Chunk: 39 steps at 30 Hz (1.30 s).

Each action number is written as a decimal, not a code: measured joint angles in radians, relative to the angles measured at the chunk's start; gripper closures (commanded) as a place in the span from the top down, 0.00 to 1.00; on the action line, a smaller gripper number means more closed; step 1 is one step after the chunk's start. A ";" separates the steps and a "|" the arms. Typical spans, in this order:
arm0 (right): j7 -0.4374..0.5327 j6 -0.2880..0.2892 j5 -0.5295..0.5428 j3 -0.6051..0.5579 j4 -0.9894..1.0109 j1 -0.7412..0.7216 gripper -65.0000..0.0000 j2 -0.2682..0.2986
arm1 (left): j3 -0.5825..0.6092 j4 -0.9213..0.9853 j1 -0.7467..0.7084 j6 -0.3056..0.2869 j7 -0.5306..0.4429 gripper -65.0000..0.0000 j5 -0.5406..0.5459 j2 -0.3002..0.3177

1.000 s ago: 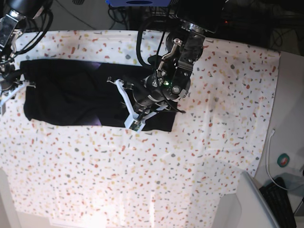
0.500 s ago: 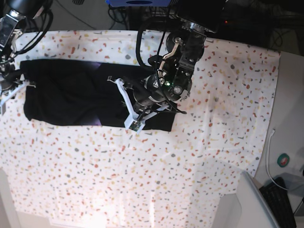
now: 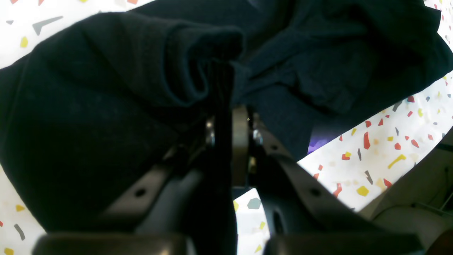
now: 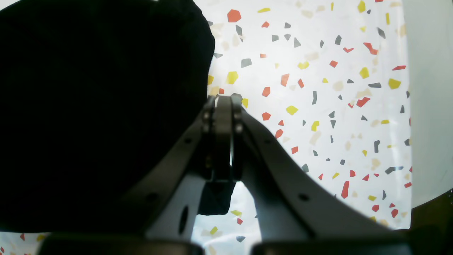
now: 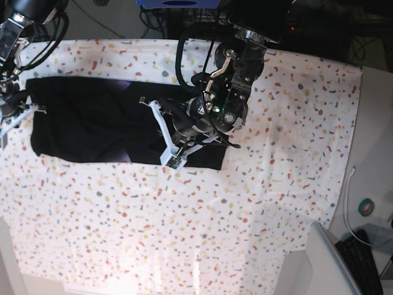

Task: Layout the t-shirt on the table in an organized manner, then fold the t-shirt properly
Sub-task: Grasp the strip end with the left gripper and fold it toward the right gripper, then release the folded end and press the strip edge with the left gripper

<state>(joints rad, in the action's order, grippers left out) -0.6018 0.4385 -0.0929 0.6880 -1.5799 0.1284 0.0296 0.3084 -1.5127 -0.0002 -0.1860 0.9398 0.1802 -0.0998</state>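
Note:
The black t-shirt (image 5: pixel 86 123) lies as a wide band across the far left half of the speckled table (image 5: pixel 276 160). My left gripper (image 5: pixel 169 132) is low over the shirt's right part. In the left wrist view it (image 3: pixel 228 113) is shut on a raised fold of the t-shirt (image 3: pixel 106 106), with cloth pinched between the jaws. My right gripper (image 5: pixel 12 117) sits at the shirt's left end. The right wrist view shows it (image 4: pixel 223 101) shut, its tips touching the edge of the t-shirt (image 4: pixel 88 106) over the table (image 4: pixel 318 88). It may hold the cloth's edge between its jaws.
Off the table's right edge lie a white cable (image 5: pixel 349 203), a round teal object (image 5: pixel 366 207) and a keyboard (image 5: pixel 362 261). A grey panel (image 5: pixel 313 264) stands at the near right corner. Cables and dark equipment (image 5: pixel 319 24) crowd the far side.
My left gripper has edged slightly up and to the left in the base view, taking the pinched fold along. The right arm has not moved.

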 measured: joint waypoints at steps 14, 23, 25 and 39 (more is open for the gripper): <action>0.000 0.000 0.000 -0.003 0.000 0.000 0.00 -0.002 | 0.130 0.034 0.017 -0.001 -0.004 0.49 0.005 0.000; 0.000 0.000 0.000 -0.004 -0.002 0.003 0.00 -0.002 | 0.203 0.053 0.039 -0.001 0.005 0.49 0.008 -0.017; -0.003 0.000 0.001 -0.005 -0.008 0.006 0.00 -0.003 | 0.142 -0.051 0.014 -0.010 -0.001 0.49 0.016 -0.005; -0.034 0.141 0.129 0.058 -0.089 -0.031 0.06 -0.063 | -0.357 -0.179 -0.117 -0.013 0.008 0.00 0.008 0.070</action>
<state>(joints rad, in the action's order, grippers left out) -0.6357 0.5793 0.0360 0.7456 -1.6684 0.0978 -0.0334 -0.0490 -1.6913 -0.1173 -0.1986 0.9478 0.1883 -0.0299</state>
